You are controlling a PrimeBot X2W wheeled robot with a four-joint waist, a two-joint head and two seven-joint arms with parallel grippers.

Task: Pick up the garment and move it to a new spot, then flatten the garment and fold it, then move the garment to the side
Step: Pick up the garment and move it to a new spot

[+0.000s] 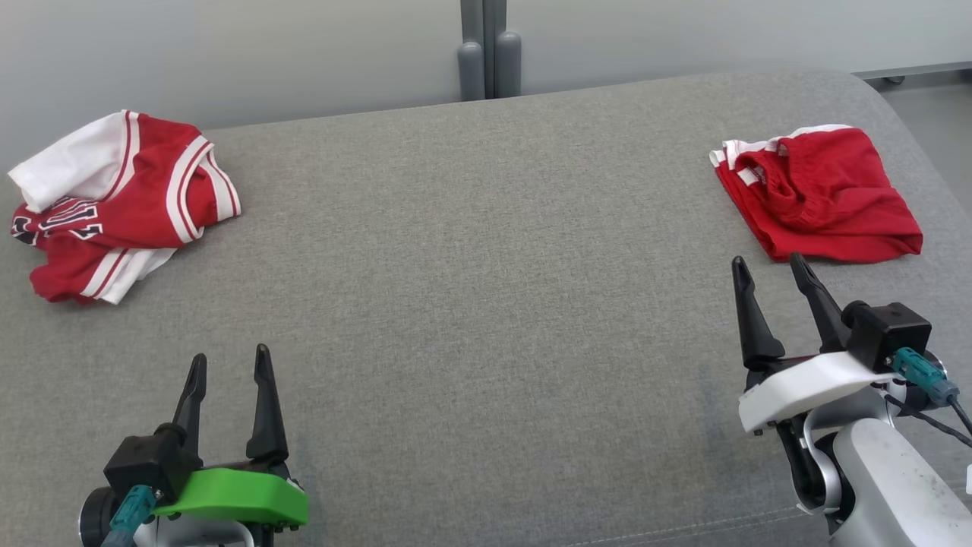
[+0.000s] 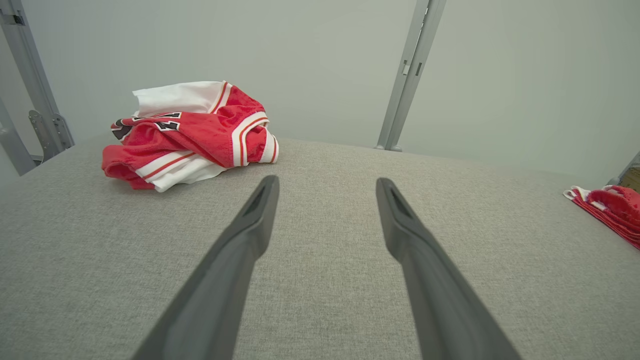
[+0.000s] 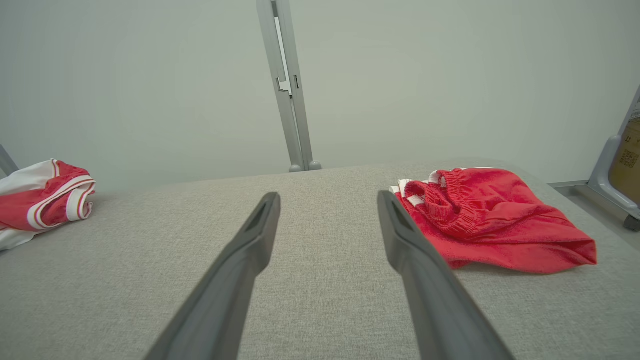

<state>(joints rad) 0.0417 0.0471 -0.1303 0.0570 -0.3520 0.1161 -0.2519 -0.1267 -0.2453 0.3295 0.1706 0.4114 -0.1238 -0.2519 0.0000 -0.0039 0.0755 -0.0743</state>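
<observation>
On the grey fabric surface (image 1: 486,319) there are two garments, each near one far corner. A crumpled red and white jersey (image 1: 129,205) lies in a heap at the far left, with dark letters showing on one fold. The left gripper (image 1: 231,353) is at the near left edge, with its two dark fingers spread apart and nothing between them. The jersey is ahead of it and a little to its left, well apart from the fingertips. In the left wrist view the jersey (image 2: 195,135) sits beyond the left finger. At the far right lie the red shorts (image 1: 828,197), folded rather flat, with the elastic waist on top and white stripes at the edge. The right gripper (image 1: 768,259) is also wide open and empty. Its fingertips are just in front of the near edge of the shorts; they do not touch it.
</observation>
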